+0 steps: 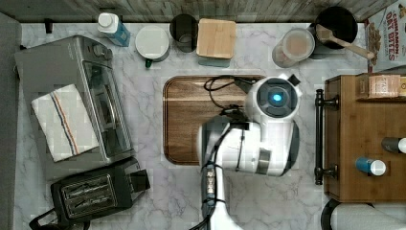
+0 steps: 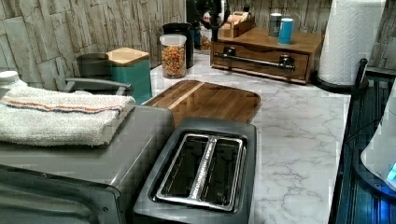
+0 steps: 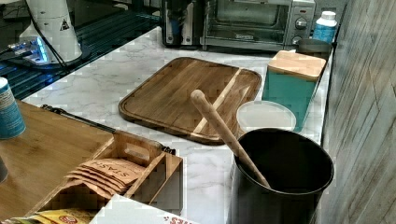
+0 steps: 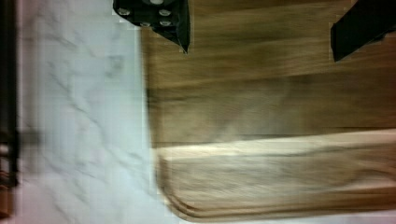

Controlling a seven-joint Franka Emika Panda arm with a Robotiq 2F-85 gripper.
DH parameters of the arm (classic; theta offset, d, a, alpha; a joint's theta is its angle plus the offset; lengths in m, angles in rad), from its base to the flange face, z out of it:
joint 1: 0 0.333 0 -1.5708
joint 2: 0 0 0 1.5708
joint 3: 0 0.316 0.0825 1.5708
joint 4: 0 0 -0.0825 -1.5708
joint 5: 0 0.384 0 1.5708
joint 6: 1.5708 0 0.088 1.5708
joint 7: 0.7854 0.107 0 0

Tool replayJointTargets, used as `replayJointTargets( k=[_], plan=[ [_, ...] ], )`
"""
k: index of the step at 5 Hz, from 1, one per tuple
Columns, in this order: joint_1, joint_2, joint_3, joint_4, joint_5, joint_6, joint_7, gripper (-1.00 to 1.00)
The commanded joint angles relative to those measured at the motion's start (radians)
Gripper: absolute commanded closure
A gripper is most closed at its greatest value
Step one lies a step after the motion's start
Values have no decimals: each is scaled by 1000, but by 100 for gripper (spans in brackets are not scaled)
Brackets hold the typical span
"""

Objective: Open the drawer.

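The drawer (image 2: 261, 65) is a shallow brown wooden box at the top view's right edge. Its front sits flush, with a long black bar handle (image 1: 319, 136) across it; the handle (image 2: 254, 61) also runs along the front in the left view. My arm's wrist (image 1: 273, 98) hangs over the right end of the cutting board (image 1: 184, 120), a short way left of the handle in the top view. In the wrist view my gripper (image 4: 260, 49) is open, with black fingers (image 4: 173, 23) spread wide above the board's edge and nothing between them.
A toaster oven (image 1: 72, 100) with a folded towel and a toaster (image 1: 91, 191) stand at the top view's left. Canisters line the back wall. A paper towel roll (image 2: 350, 42) stands beside the drawer unit, and small bottles (image 1: 371, 166) rest on top of it.
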Motion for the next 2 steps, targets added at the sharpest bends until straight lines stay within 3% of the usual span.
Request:
replayJointTargets(
  k=[1, 2],
  plan=[
    [-105, -17, -109, -18, -142, 162, -94, -100],
    [-140, 8, -111, -51, -127, 265, -163, -100]
  ],
)
